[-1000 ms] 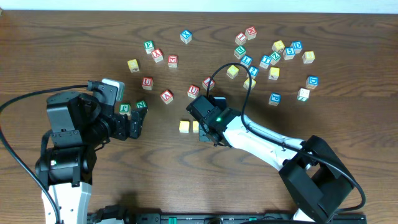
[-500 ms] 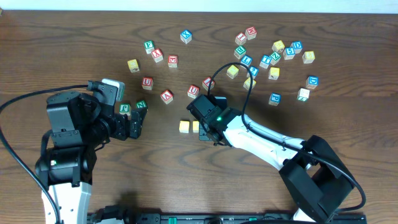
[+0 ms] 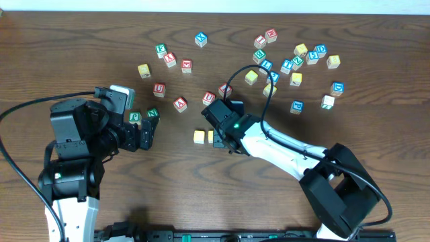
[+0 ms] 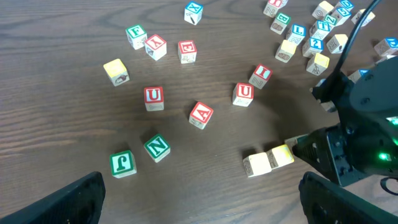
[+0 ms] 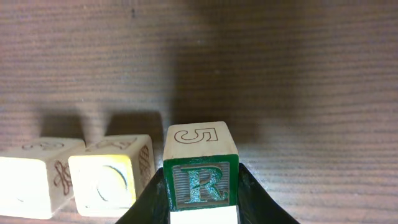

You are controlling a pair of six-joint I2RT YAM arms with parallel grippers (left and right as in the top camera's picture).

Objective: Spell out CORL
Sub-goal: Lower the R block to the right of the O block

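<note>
Right wrist view: the green-edged R cube (image 5: 200, 177) is seen pinched between the two black fingers of the right gripper (image 5: 200, 194), R face toward the cam and a "5" face on top. Its underside is hidden, so contact w/ the table (image 3: 80, 40) can't be told. It is held just beside the nearer yellow cube (image 5: 112, 177); a thin gap or a touch can't be told apart. The outer yellow cube (image 5: 28, 180) is set against that one on its other side, so the three are lined up in a row approx. mid-table. A blue-edged cube that looks to read L (image 4: 299, 30) is seen in the cluster toward the far right corner, well apart from the row. The left gripper (image 3: 146, 134) is held toward the left edge w/ fingers spread wide and nothing between them. A green N cube (image 4: 157, 148) and a green J cube (image 4: 122, 164) are seen just ahead of it.
</note>
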